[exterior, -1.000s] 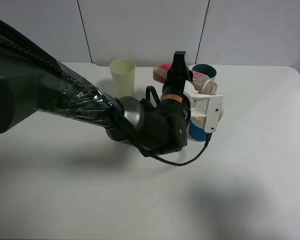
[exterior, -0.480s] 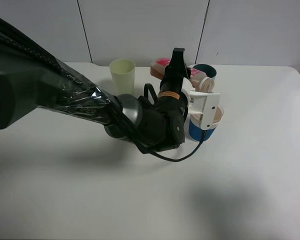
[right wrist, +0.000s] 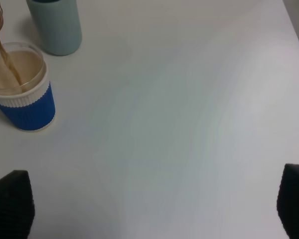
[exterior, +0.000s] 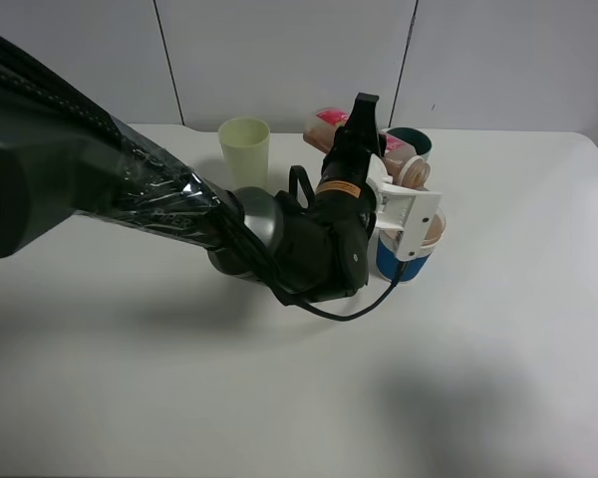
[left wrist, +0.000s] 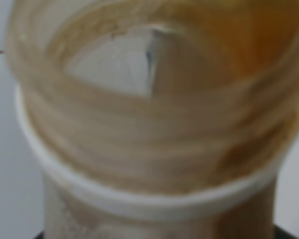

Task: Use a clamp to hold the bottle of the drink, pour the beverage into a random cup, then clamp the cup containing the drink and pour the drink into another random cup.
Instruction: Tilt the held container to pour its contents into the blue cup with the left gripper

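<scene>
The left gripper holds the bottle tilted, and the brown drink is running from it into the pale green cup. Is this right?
Not quite. The drink is running into the blue-banded cup, not the pale green cup; the right wrist view shows the stream entering it. The left gripper does hold the bottle tilted.

I work in what looks like a robot test lab. A plain white table (exterior: 130, 398) stands against a pale panelled wall (exterior: 279, 50) with 2 dark seams. My black arm (exterior: 149, 204), wrapped in clear film, reaches over the tabletop, where plastic drinkware like a blue-banded cup (exterior: 394, 264) stands.
</scene>
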{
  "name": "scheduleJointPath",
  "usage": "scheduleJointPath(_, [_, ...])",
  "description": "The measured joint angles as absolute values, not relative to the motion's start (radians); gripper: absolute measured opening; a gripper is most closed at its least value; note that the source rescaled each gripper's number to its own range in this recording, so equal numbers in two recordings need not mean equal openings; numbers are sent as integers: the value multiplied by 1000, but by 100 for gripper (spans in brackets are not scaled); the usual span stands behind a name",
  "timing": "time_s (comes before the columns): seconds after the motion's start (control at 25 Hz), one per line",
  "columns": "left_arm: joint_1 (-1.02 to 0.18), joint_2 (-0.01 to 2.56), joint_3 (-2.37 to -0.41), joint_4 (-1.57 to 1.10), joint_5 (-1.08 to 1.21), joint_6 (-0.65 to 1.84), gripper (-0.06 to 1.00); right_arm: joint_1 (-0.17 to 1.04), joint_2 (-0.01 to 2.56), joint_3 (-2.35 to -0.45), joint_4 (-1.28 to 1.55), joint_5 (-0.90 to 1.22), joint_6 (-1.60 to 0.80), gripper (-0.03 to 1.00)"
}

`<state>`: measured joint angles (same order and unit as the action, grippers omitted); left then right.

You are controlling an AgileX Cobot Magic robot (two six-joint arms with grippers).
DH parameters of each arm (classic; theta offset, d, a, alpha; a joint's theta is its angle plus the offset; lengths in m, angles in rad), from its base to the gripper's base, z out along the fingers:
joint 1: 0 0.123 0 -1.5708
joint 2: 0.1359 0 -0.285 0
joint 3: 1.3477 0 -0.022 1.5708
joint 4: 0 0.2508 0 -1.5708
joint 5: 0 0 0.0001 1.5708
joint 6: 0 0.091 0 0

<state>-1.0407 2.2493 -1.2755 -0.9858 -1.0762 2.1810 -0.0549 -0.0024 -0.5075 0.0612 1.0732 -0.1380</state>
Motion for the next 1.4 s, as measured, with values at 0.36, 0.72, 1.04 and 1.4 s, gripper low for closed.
scheduleJointPath(0.36, [-1041, 2249, -1276, -982, -1086, 2196, 3, -55, -2, -508, 61, 1073, -138, 92])
scheduleJointPath(0.72, [-1037, 2249, -1276, -983, -1101, 2196, 3, -55, -2, -508, 61, 1073, -138, 92])
scheduleJointPath(1.04, [-1037, 2249, -1276, -982, -1103, 2220, 3, -55, -2, -508, 61, 1073, -138, 92])
scheduleJointPath(1.4, [-1037, 2249, -1276, -970, -1123, 2237, 3, -55, -2, -508, 61, 1073, -137, 92])
